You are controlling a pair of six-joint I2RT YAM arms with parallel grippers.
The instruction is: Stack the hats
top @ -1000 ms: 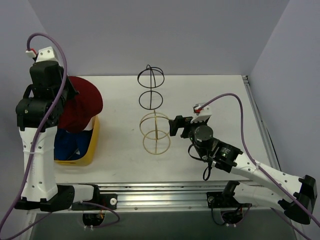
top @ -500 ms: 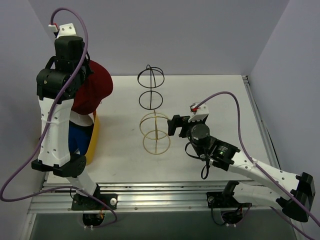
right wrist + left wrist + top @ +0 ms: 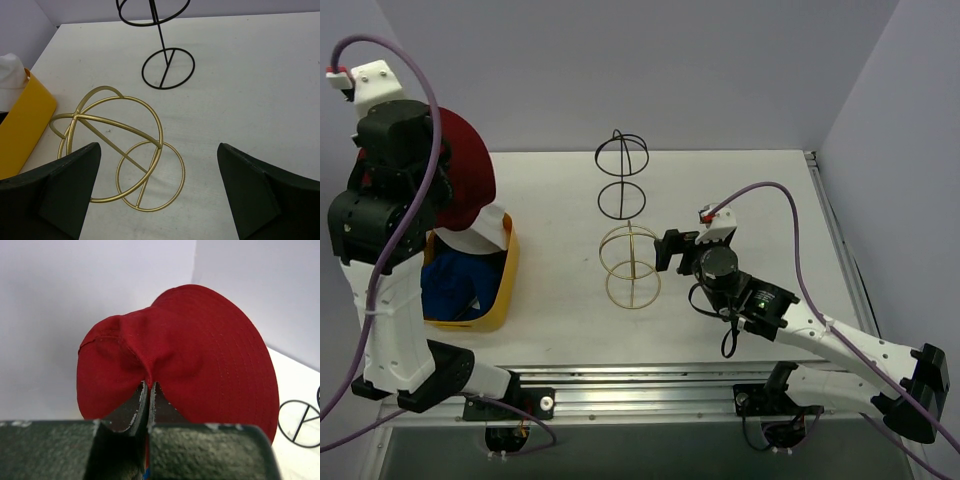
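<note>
Nearest the bases, the right gripper is held well above the table with its jaws spread wide and nothing between them, facing the gold wire frame, so the step in hand looks to be the left arm's: taking the first hat out and carrying it to where the pile will go. At the near left the yellow tub holds the blue hat, with the white hat bunched at the tub's far end; a red cap cannot be made out. Above and just beyond that end, the left gripper is raised high, its jaws pressed almost together on a pinched fold of the dark red bucket hat. The hat lies wholly past the fingertips, its crown puckered into the pinch and its brim fanning out to the right, clear of the tub and touching nothing else. Next, I judge, it must be carried out over bare table or a frame, lowered until the limp cloth settles open, and only then let go. Farthest back stands the black wire frame, well apart from the hat.
</note>
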